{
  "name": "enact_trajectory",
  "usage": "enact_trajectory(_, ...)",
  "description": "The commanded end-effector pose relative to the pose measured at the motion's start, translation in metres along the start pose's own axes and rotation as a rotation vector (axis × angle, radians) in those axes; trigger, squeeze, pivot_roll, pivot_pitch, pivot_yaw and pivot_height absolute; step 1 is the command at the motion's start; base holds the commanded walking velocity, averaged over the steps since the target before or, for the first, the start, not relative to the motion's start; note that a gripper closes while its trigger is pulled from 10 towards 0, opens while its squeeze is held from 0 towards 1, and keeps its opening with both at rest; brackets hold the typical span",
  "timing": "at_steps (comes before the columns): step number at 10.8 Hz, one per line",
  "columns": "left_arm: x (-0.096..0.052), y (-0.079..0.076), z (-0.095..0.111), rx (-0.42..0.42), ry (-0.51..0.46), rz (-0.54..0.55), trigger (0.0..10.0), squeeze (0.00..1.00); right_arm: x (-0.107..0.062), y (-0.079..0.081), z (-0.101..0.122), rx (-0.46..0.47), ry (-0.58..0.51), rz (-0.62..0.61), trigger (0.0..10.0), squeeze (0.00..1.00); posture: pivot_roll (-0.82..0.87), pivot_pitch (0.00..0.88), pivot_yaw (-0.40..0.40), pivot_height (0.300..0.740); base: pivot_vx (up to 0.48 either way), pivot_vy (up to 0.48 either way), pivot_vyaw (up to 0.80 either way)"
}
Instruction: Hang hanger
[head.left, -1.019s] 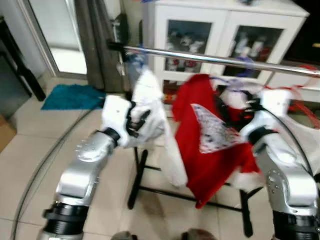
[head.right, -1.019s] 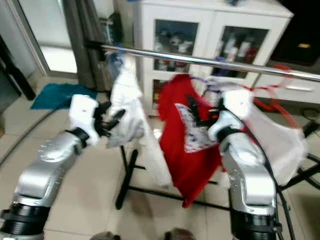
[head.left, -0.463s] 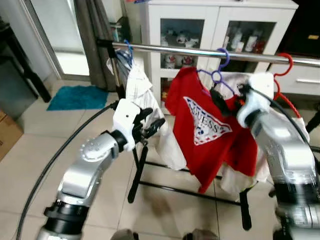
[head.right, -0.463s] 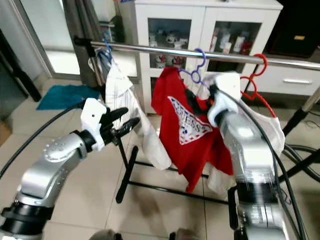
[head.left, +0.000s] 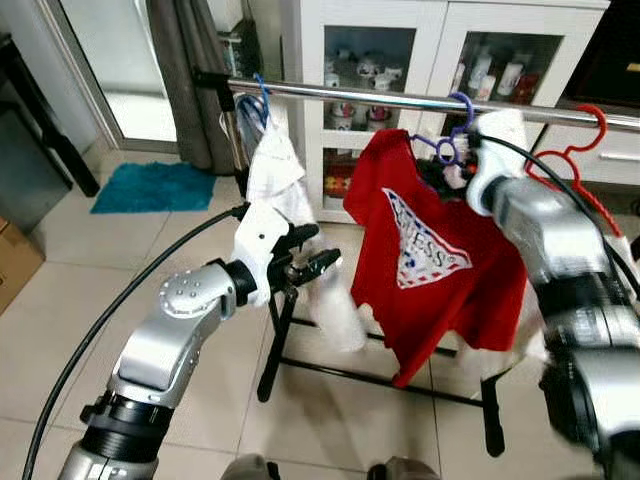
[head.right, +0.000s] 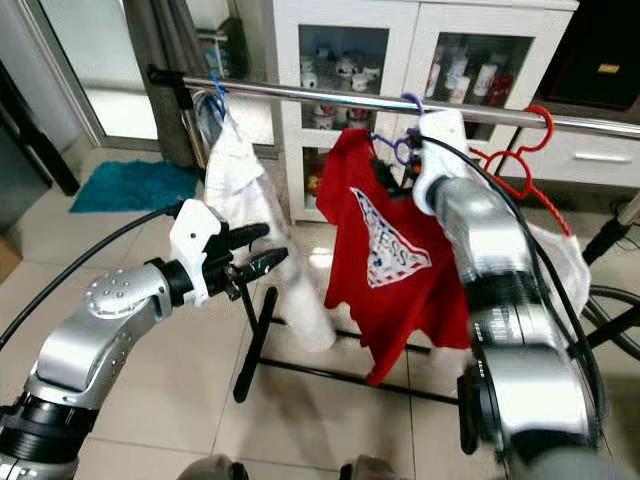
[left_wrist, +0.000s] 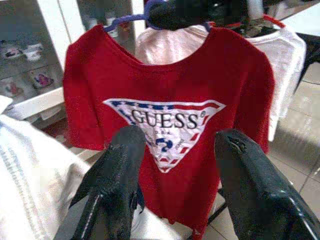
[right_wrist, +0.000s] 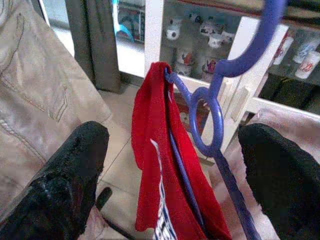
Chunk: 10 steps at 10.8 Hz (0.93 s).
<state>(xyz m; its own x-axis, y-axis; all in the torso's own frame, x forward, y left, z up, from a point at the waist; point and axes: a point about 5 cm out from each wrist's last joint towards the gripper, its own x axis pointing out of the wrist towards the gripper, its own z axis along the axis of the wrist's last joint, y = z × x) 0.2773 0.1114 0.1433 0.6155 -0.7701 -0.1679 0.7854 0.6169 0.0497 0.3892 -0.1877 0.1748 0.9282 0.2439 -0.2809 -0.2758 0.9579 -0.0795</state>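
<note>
Tiled floor (head.left: 60, 290), pale and glossy, across the lower frame, with a teal shaggy mat (head.left: 150, 188) at upper left below a bright doorway and a grey curtain (head.left: 195, 80). White cabinet (head.left: 440, 50) with glass doors along the top, small cups and bottles behind the panes. Chrome rail (head.left: 400, 99) running across the upper frame on a black stand (head.left: 280, 330). Purple hanger (right_wrist: 210, 110), thin plastic with a round loop under its hook, hooked on the rail at upper centre-right and carrying a red T-shirt (head.left: 420, 270) with a triangular printed logo. White shirt (head.left: 275, 180), crumpled cotton, on a blue hanger (head.left: 260, 95) further left; red hanger (head.left: 580, 150) at upper right with a pale garment (left_wrist: 280, 55) under it. Left gripper (head.left: 305, 255) at centre-left, fingers spread and empty, near the white shirt and apart from the red one. Right gripper (right_wrist: 175, 165) up by the rail, fingers spread wide on either side of the purple hanger's neck, not touching it. Black cable (head.left: 100, 330) curving over the lower-left tiles.
</note>
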Motion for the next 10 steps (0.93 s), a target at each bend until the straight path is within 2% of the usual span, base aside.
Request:
enact_trajectory(1,0.002,-0.001,0.003,0.005,-0.002,-0.030,10.0,0.00,0.002,-0.001,0.002,-0.012,-0.004,-0.008,10.0,0.00,-0.09,0.000,0.028,0.740,0.000,0.000,0.00)
enact_trajectory(3,0.002,-0.005,0.003,0.006,0.005,-0.071,10.0,0.00,0.011,0.000,-0.002,0.034,0.041,-0.013,10.0,0.00,-0.08,0.000,0.022,0.740,0.000,0.000,0.00)
enact_trajectory(6,0.002,-0.005,0.001,0.005,0.008,-0.076,10.0,0.00,0.013,0.004,-0.003,0.086,0.059,0.044,10.0,0.00,-0.08,0.000,0.021,0.740,0.000,0.000,0.00)
enact_trajectory(8,0.003,-0.004,0.001,0.006,0.009,-0.081,10.0,0.00,0.015,0.002,0.001,0.140,0.034,0.034,4.0,0.00,-0.09,0.000,0.028,0.740,0.000,0.000,0.00)
enact_trajectory(9,0.005,-0.003,0.001,0.009,0.009,-0.085,10.0,0.00,0.016,0.002,0.004,0.170,0.024,0.007,0.0,0.00,-0.09,0.000,0.033,0.740,0.000,0.000,0.00)
enact_trajectory(10,0.005,-0.003,0.002,0.010,0.010,-0.086,10.0,0.00,0.017,0.002,0.004,0.167,0.028,-0.001,0.0,0.00,-0.09,0.000,0.033,0.740,0.000,0.000,0.00)
